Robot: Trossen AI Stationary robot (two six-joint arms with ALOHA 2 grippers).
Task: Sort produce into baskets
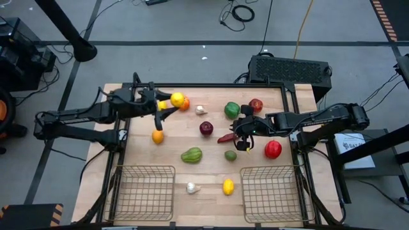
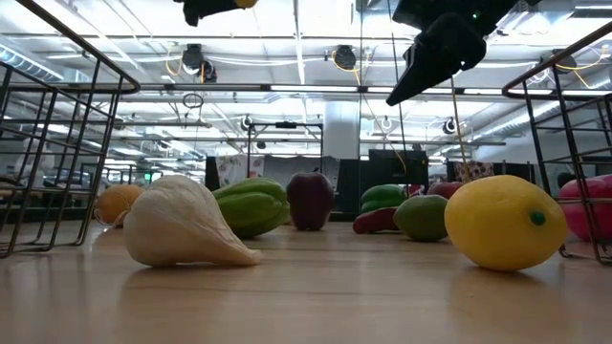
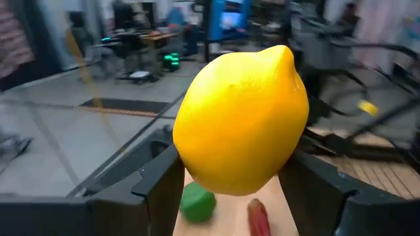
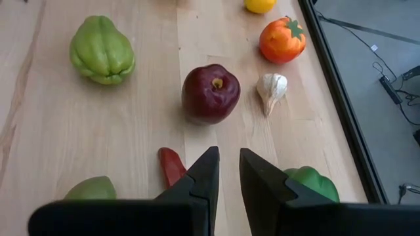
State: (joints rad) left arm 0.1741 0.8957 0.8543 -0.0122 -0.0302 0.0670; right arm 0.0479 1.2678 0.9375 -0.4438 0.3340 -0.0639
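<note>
Left gripper [image 3: 230,190] clamped on a glossy yellow plastic lemon [image 3: 239,121], held aloft behind the left dark wire-mesh basket [image 1: 144,192]. Right gripper [image 4: 228,172] — fingers nearly together, gripping nothing — hovers above the red chili [image 4: 172,165], behind the right basket [image 1: 271,191].

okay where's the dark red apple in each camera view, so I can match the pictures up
High view: dark red apple mid-table, between the two arms.
Low view: apple centre background, upright, right of the ridged green vegetable.
Left wrist view: not in it; the held lemon fills the middle of the frame.
Right wrist view: apple centre, ahead of the right tool.
Shared landmark: the red chili near the apple.
</note>
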